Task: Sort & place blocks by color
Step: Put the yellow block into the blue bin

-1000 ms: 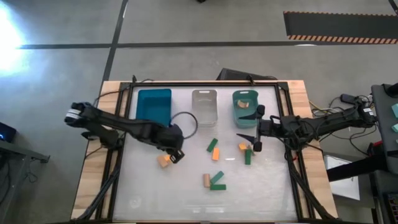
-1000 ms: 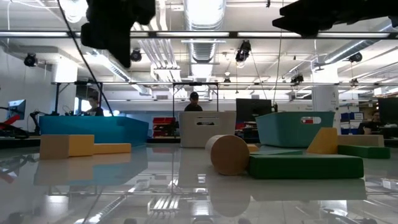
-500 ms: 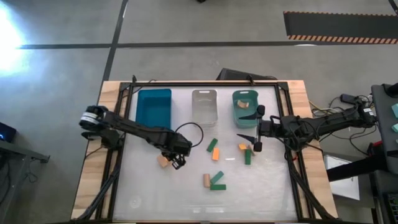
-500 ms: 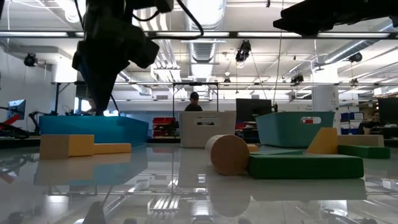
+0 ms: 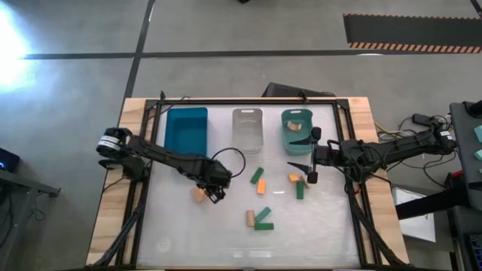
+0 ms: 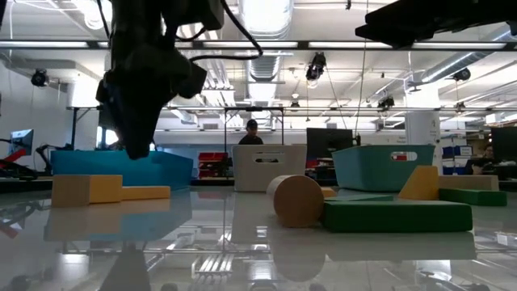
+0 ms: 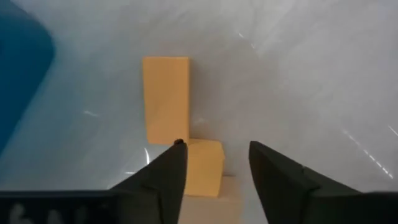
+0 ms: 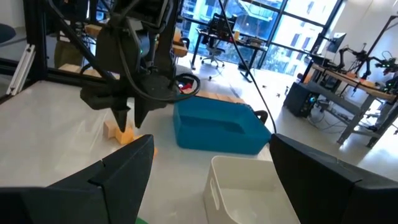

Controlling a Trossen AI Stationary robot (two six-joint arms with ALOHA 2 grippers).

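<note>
From table height the nearest things are a pale tan wooden cylinder (image 6: pixel 296 200) lying end-on against a long dark green wooden bar (image 6: pixel 397 216), the pair that shows from above near the table's front edge. An orange wedge-shaped block (image 6: pixel 419 184) rises just behind that bar; how many more pieces sit behind it is hard to tell from down there.

Left of middle, the left gripper (image 7: pixel 214 163) hangs close over a tan-and-orange wooden block (image 5: pixel 199 195), fingers parted with nothing between them yet. Its wrist camera cuts the block off at the fingers, and a flat orange wooden bar (image 7: pixel 166 99) lies just beyond it. From above, the arm's dark bulk covers part of this spot, so whether the fingertips touch the table cannot be made out. A second ago this gripper stood higher; it has since come down over the block.

Right of middle, the right gripper (image 5: pixel 311 178) waits spread open and empty, beside a small orange block (image 5: pixel 294 178) and a dark green block (image 5: pixel 300 189). It has not moved.

Along the far side stand the blue plastic bin (image 5: pixel 186 129), the clear plastic bin (image 5: pixel 247 129) and the teal plastic bin (image 5: pixel 297 132), which holds tan pieces too small to count.
</note>
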